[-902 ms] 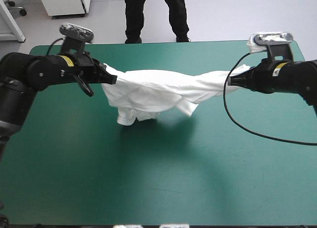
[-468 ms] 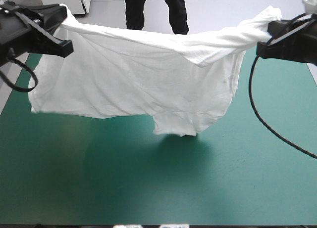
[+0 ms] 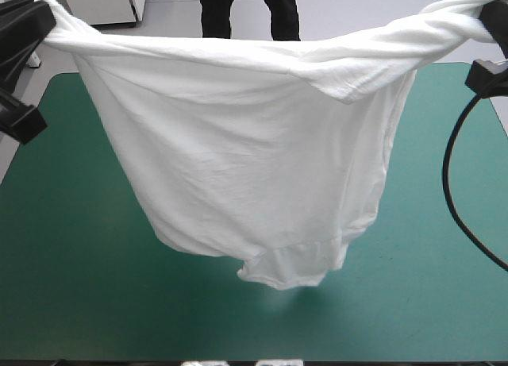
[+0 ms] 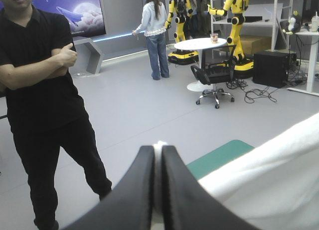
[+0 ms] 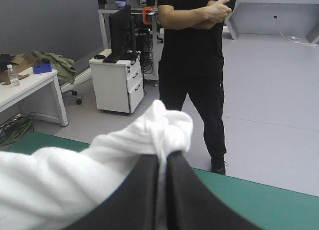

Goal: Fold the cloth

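The white T-shirt (image 3: 246, 152) hangs spread in the air between both raised arms, its lowest fold (image 3: 286, 267) a little above the teal-green table (image 3: 71, 287). My left gripper (image 3: 44, 13) holds one upper corner at the high view's far left. My right gripper (image 3: 486, 9) holds the other upper corner at the far right. In the left wrist view my left gripper (image 4: 158, 155) is shut on the T-shirt, a thin white strip between the fingers and white cloth (image 4: 269, 180) beside it. In the right wrist view my right gripper (image 5: 161, 162) is shut on a bunched wad of the T-shirt (image 5: 159, 125).
The teal-green cover shows bare below and beside the hanging shirt. The table's far edge (image 5: 259, 187) lies just ahead of the right gripper.
Both arms rose and spread apart, lifting the T-shirt from a stretched bundle low over the table into a wide hanging sheet. Its lower edge has dropped toward the near side.
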Tool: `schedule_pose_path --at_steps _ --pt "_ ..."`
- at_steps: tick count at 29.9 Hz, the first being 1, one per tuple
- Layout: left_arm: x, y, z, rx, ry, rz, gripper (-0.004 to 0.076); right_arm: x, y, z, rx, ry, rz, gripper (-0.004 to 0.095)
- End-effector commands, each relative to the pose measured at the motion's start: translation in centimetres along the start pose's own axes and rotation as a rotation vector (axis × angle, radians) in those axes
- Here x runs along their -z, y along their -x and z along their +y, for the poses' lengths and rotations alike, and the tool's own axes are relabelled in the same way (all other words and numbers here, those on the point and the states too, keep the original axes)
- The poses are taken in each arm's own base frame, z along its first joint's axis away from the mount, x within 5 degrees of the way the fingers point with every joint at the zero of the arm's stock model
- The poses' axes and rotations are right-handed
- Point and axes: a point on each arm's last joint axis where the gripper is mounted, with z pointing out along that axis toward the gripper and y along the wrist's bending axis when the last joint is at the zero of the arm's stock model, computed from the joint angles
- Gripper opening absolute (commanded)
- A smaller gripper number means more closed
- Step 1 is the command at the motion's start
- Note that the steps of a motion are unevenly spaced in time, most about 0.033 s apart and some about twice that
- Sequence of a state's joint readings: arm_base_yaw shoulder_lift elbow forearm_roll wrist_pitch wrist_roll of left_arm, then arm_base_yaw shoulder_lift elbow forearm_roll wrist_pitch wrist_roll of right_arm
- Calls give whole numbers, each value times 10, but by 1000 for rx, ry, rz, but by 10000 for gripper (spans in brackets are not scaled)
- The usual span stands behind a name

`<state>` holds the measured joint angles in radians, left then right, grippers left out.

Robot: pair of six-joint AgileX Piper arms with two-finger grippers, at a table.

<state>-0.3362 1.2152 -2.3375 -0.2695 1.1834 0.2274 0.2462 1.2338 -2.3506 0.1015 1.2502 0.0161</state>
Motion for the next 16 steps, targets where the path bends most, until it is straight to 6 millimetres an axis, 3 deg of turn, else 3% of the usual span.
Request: schedule_pose_path --at_steps 1,7,10,16 --pt "-2 -3 0 12 5 -17 -9 -3 -4 -2 -18 -23 18 -17" --pt "-60 -73 9 87 -14 332 -9 -38 -44 -8 -60 -37 225 -17" --pt "-92 -114 18 91 38 439 -9 -69 -78 -14 -88 -64 377 -17" --pt "-167 -208 33 133 104 621 -9 -152 -156 -29 -123 -111 541 -17"
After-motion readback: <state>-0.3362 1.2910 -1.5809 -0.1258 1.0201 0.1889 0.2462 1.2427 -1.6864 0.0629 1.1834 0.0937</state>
